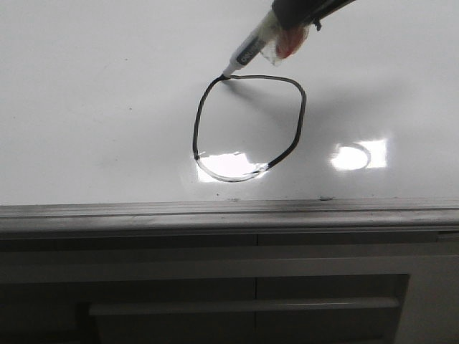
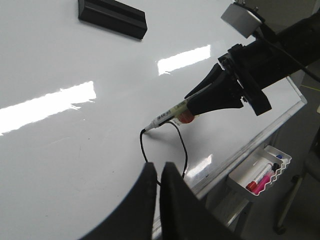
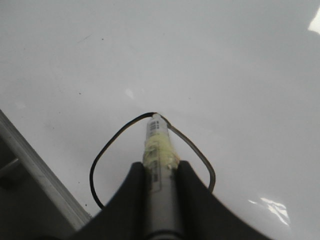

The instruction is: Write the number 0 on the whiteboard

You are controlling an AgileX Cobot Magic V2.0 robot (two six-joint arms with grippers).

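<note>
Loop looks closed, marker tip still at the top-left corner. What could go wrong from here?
1. The marker tip sits on the line of the number 0. Any sideways drift before lifting would likely leave a stray tail or a doubled stroke.
2. The right pincer holds the marker at a slant, over tape wrapping. Pressing harder might make it slip or tilt.
3. The left pincer hangs near the lower stroke on the whiteboard; a dip could smear the ink.
</note>
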